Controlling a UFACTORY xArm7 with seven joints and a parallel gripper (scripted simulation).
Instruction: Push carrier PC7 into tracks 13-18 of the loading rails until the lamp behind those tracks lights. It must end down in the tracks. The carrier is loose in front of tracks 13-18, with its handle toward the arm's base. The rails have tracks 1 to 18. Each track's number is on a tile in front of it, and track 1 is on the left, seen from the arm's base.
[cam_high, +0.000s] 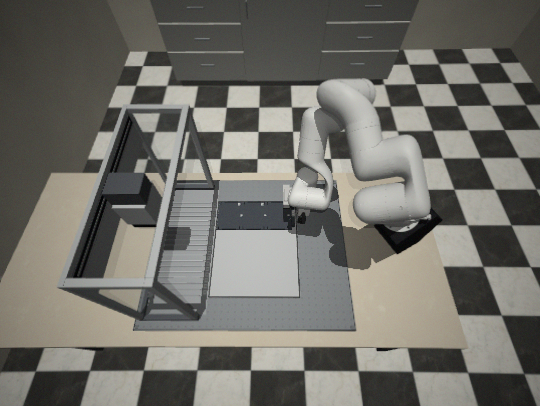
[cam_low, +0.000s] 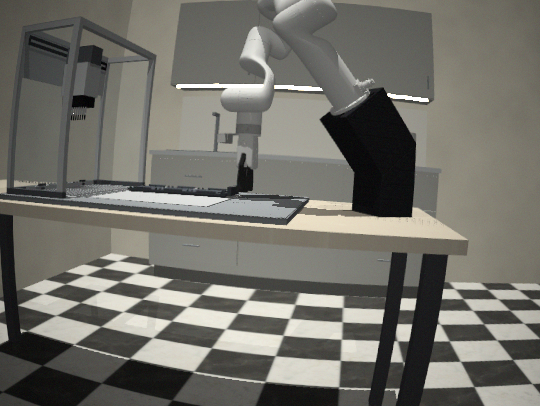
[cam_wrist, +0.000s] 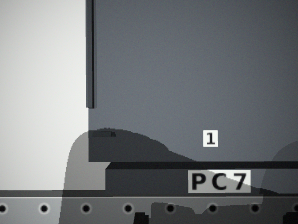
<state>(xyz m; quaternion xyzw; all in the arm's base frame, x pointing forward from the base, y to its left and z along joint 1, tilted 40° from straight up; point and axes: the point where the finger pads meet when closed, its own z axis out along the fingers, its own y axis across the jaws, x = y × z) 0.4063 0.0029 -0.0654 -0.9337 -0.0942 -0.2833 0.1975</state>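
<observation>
The carrier PC7 (cam_high: 252, 215) (cam_low: 192, 192) (cam_wrist: 190, 70) is a flat dark plate lying on the grey baseplate (cam_high: 325, 280), with its far edge at the mouth of the loading rails (cam_high: 190, 240) (cam_low: 85, 187). In the wrist view its white PC7 label (cam_wrist: 219, 181) sits on the handle side, under a tile marked 1. My gripper (cam_high: 296, 218) (cam_low: 244, 182) (cam_wrist: 215, 219) is open and empty. It points straight down, low over the baseplate, just behind the carrier's handle end. No lamp behind the tracks shows lit.
A pale flat plate (cam_high: 255, 262) (cam_wrist: 40, 75) lies beside the carrier. A tall grey frame (cam_high: 125, 107) (cam_low: 75, 22) stands over the rails, with a dark pipetting head (cam_high: 127, 197) (cam_low: 90, 75) hanging inside. The arm's black base (cam_high: 410, 232) stands on the table's right side.
</observation>
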